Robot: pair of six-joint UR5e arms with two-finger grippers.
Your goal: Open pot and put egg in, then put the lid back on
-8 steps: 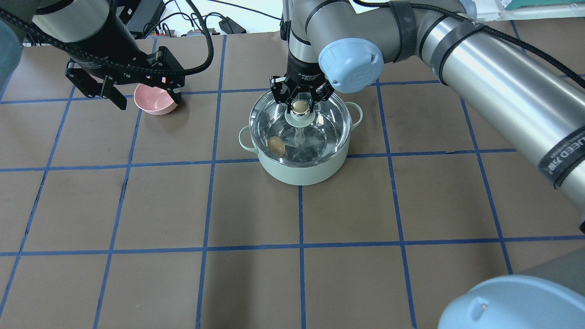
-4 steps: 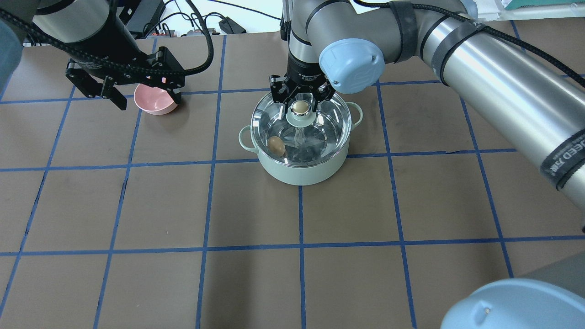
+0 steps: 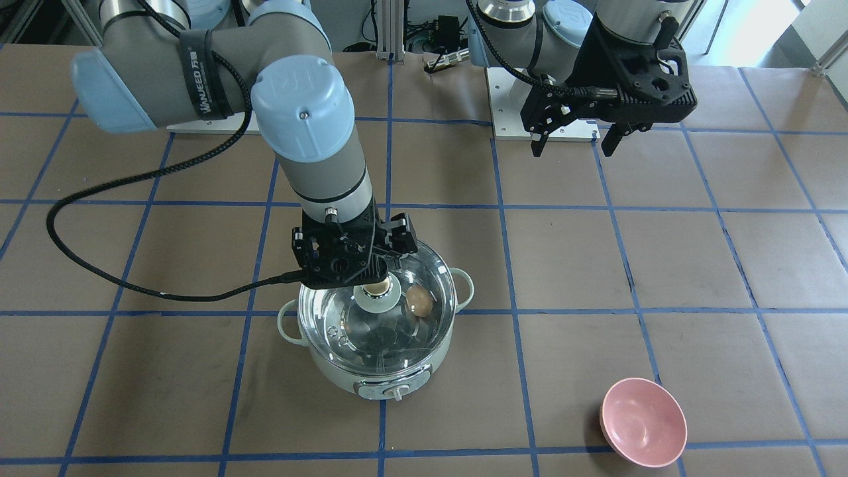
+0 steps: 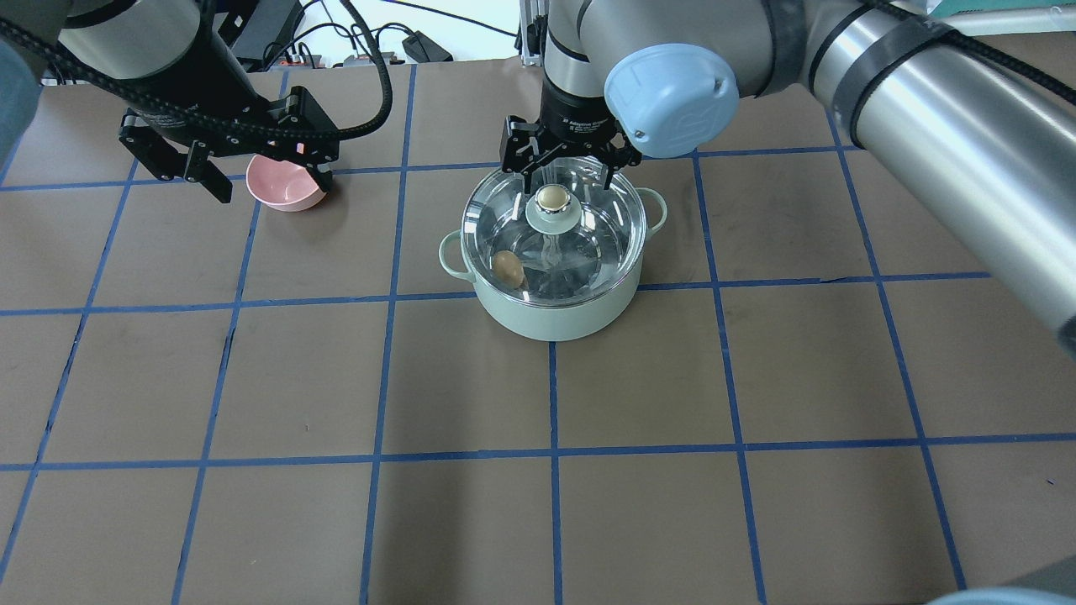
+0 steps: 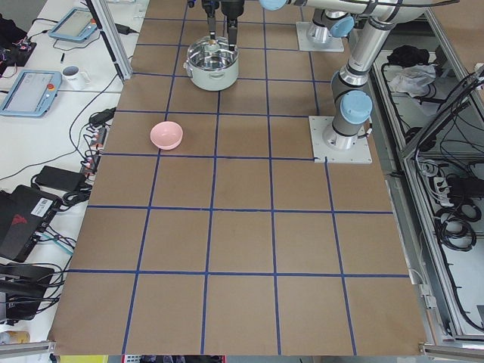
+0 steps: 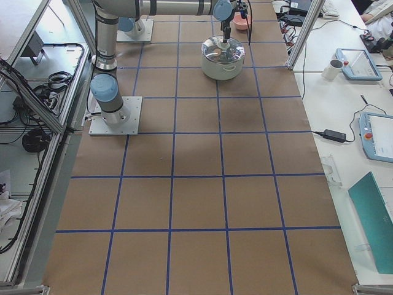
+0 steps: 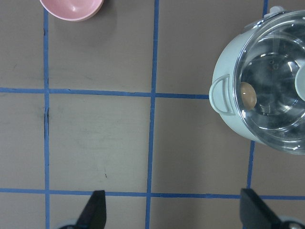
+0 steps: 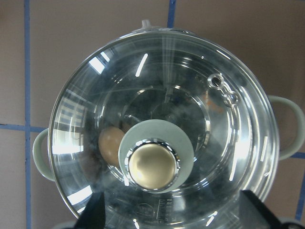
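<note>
**Lid seated on the pot; the egg lies inside, by the pot's wall on the robot's left.** On the strap round the right arm I read "WANJEED". The print on the wrist above the pot is too small for me to read. Since a second ago the right gripper has lifted off the knob; its jaws stand apart above the pot. The left gripper, jaws apart, hangs well apart from the pot on the robot's left side, as does the pink bowl. The brown counter is gridded with blue tape. Along the far side of it stands a bench with teach pendants and a mug.
</note>
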